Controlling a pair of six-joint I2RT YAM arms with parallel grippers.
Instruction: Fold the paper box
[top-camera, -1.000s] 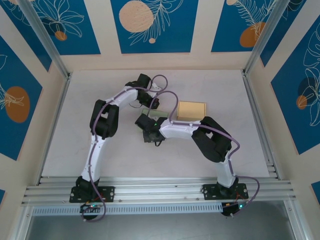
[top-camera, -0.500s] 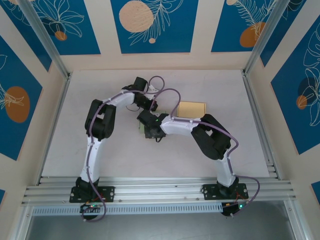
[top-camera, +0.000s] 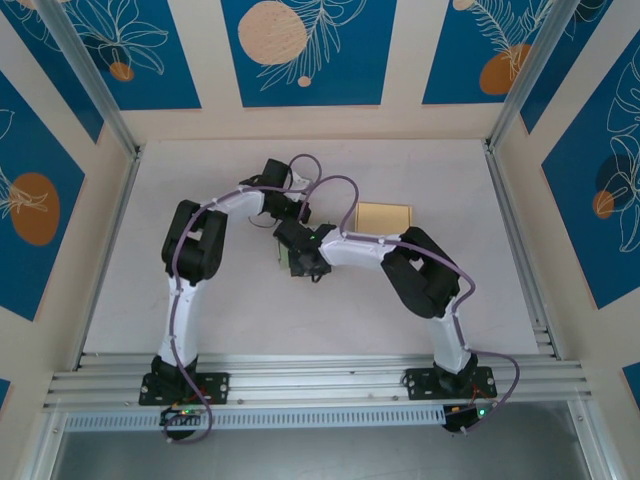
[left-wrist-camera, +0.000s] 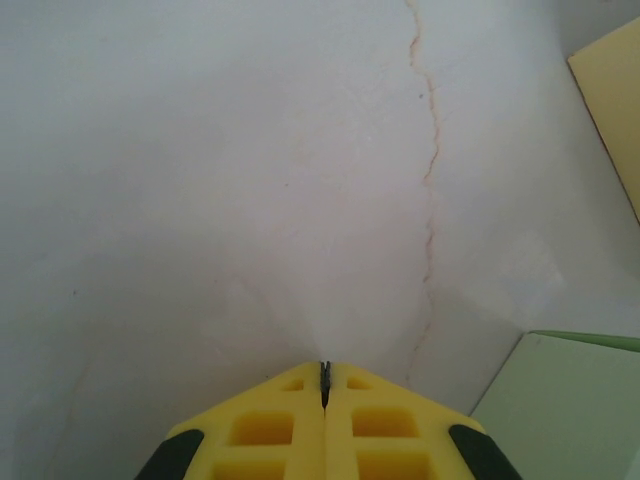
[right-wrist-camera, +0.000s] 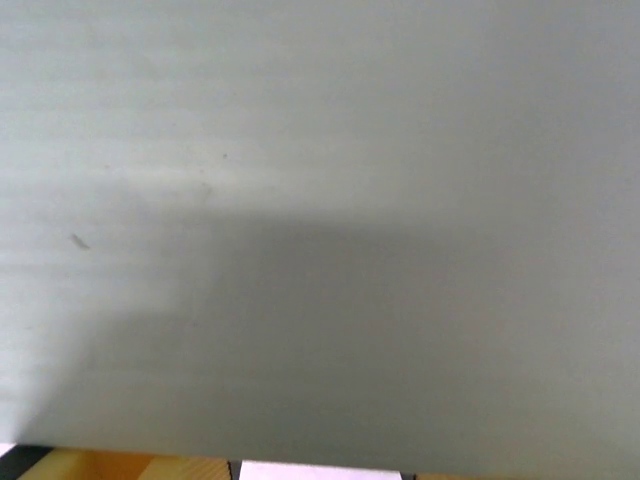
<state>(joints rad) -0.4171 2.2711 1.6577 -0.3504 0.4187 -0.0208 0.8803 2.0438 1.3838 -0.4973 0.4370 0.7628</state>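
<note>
Pale green paper box sits folded up mid-way across the white worktop (top-camera: 200, 300), under the right fingers (top-camera: 300, 264). It looks light, thin and easily creased, so it is probably best pinched at a flap edge by a fold line. Just beside it, the left fingers (left-wrist-camera: 318, 395) are clenched on nothing. The right fingers do not grasp it. One green box, one tan cardboard box (top-camera: 384, 219), two arms.

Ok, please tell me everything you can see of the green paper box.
The paper box is pale green, matte, smooth card. It sits near the middle of the table, mostly hidden from above under the right arm. The left wrist view shows one corner of it; the right wrist view, a plain panel very close. Nothing grips it.
</note>
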